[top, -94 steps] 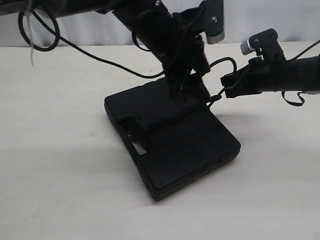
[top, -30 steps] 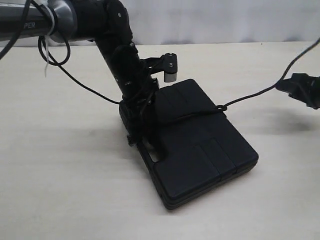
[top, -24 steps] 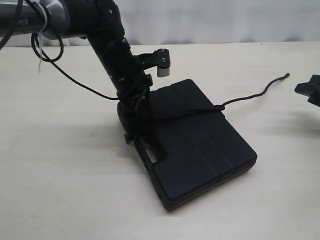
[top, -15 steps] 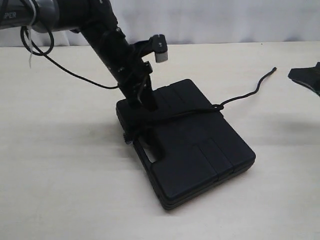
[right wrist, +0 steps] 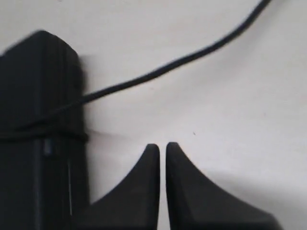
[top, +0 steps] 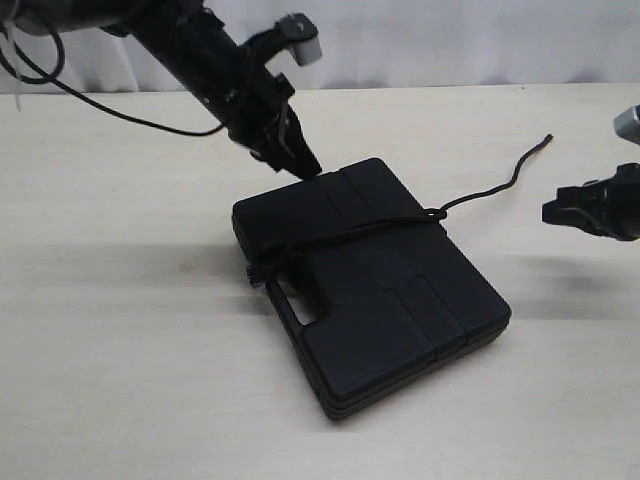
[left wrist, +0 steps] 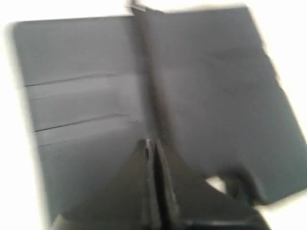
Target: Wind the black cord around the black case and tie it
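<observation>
The black case (top: 380,300) lies flat on the table. The black cord (top: 350,236) runs across its top from a knot at the handle-side edge (top: 262,273) to the middle of the right edge. Its free end (top: 520,170) trails loose over the table. My left gripper (top: 306,168) hovers shut and empty just above the case's back edge; in the blurred left wrist view its fingertips (left wrist: 151,144) point at the cord (left wrist: 147,76) on the case (left wrist: 86,72). My right gripper (top: 556,212) hangs right of the case, shut and empty (right wrist: 162,146), with the cord (right wrist: 192,58) and case (right wrist: 38,124) beyond it.
The pale table (top: 120,380) stretches around the case. A thin black arm wire (top: 130,120) hangs behind the left arm. A white wall (top: 450,40) backs the table.
The right gripper let go of the cord's end, which fell slack on the table. The left gripper lifted off the case's handle-side edge, up and back. The case shifted a little to the right and toward the front.
</observation>
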Controlling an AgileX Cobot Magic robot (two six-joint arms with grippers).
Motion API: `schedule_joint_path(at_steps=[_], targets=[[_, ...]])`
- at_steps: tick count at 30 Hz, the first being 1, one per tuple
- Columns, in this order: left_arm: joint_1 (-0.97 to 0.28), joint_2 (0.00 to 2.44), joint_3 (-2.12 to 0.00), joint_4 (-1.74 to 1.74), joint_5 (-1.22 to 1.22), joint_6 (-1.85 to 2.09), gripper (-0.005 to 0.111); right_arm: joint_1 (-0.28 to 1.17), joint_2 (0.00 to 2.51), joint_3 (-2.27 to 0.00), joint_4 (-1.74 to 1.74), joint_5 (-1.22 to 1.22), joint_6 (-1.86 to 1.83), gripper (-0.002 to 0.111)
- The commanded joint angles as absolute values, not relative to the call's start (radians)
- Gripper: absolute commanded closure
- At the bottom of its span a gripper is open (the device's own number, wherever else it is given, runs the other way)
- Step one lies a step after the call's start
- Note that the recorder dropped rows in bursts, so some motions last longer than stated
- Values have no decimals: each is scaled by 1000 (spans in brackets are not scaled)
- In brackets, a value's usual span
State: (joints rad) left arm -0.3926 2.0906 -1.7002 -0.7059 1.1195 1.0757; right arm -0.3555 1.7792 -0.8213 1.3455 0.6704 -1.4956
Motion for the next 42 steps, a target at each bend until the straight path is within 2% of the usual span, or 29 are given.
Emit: schedule_joint_path(at_steps=[1,7,10,15,19,25,31,37,42], targets=[[-344,2032,-1698,-718,948,909,107,-265,1663,-735,1087,520,-1256,104],[-324,2005,-1698,-717,912,892,107,-158,1627,-588,930,479,-1076,104],[-324,2006,-1698,-720,912,892,107,-34,1632,-562,980,338,-1083,104],[-324,2006,-1698,-727,902,890,107,186,1765,-647,1042,297,-1078,104],[-324,2006,-1698,-727,899,890,107,272,1862,-818,1069,320,-1040,104],[-324,2006,-1698,-717,880,890,107,280,2004,-1043,1092,366,-1024,104],[-324,2006,-1698,-686,887,890,107,282,2177,-1245,1134,585,-1026,104],[-324,2006,-1698,-663,881,892,107,252,2115,-1223,1079,561,-1032,104],[-324,2006,-1698,-620,855,865,107,198,1954,-1061,1076,493,-1073,104]])
